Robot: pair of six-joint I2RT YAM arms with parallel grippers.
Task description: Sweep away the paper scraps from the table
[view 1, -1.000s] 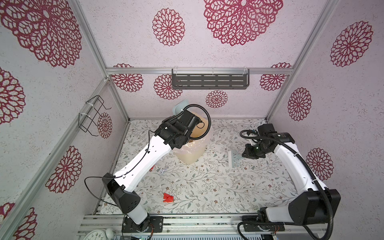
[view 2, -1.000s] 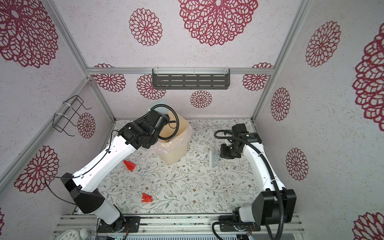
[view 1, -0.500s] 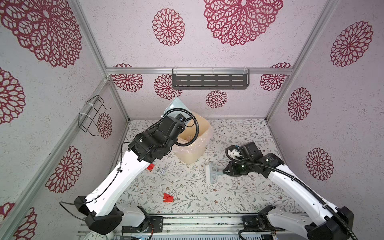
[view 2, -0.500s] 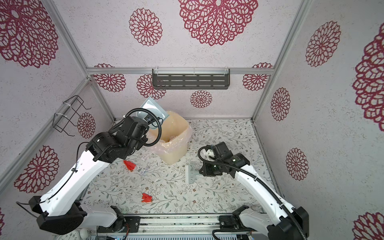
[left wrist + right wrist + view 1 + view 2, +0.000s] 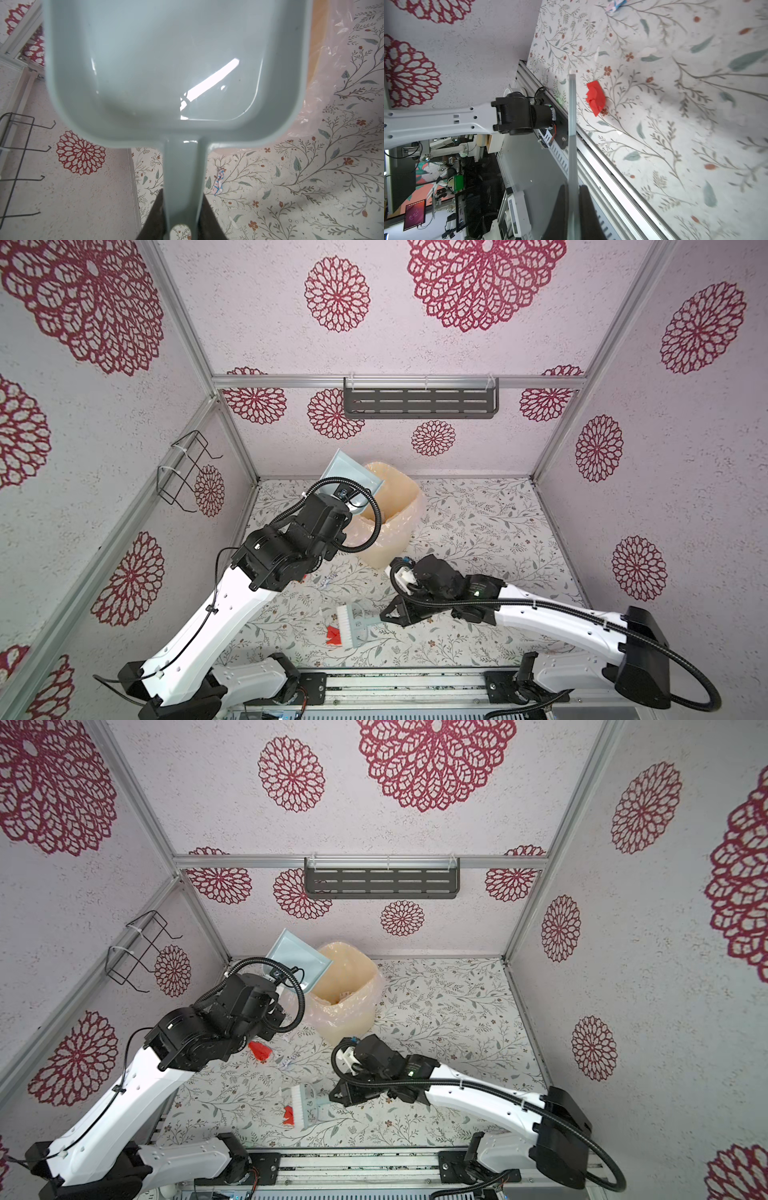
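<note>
- Both top views: the left arm has the pale blue dustpan (image 5: 347,472) raised and tilted at the far-left edge of the lined bin (image 5: 386,547). I'd guess that's so whatever's in it slides out. Meanwhile the right gripper (image 5: 384,616) holds the brush (image 5: 348,624) low over the table (image 5: 478,531), near-middle, with the bristles just beside a red scrap (image 5: 332,635). Looks like the lineup for a push.
- A top view also catches a second red scrap (image 5: 259,1051) left of centre by the left arm, and a white scrap (image 5: 289,1063) near it.
- Left wrist: left gripper (image 5: 182,216) pinches the dustpan handle from both sides, and the pan looks empty. The white scrap is a twisted strip with blue print, lying on the table.
- Right wrist: jaws pressed tight on the thin brush handle. The red scrap is bright, crumpled and sharp-creased, sitting on the table just beside the brush edge.
</note>
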